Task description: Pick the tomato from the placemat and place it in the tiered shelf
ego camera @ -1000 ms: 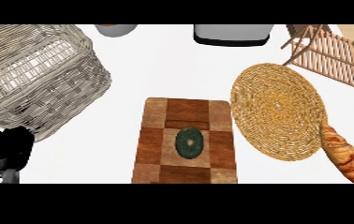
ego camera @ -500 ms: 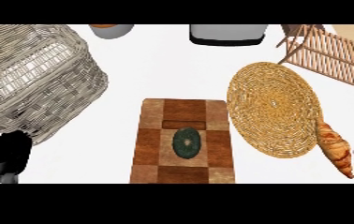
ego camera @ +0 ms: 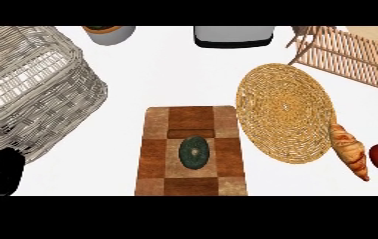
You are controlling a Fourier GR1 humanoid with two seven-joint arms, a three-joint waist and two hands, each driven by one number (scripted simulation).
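Although the left hand [ego camera: 7, 170] shows at the lower left edge, we cannot tell its grip. The tomato [ego camera: 374, 155] is a red sliver at the right edge, beside the croissant [ego camera: 348, 150], well apart from the tiered shelf [ego camera: 334, 49]. The grey pot [ego camera: 114, 37] holds something orange.

Croissant [ego camera: 348, 150] beside woven placemat [ego camera: 284, 110]; tomato [ego camera: 374, 156] at right edge.

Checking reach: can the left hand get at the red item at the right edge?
Probably not: the left hand sits at the lower left, and the checkered board, woven placemat and croissant lie between it and the red item.
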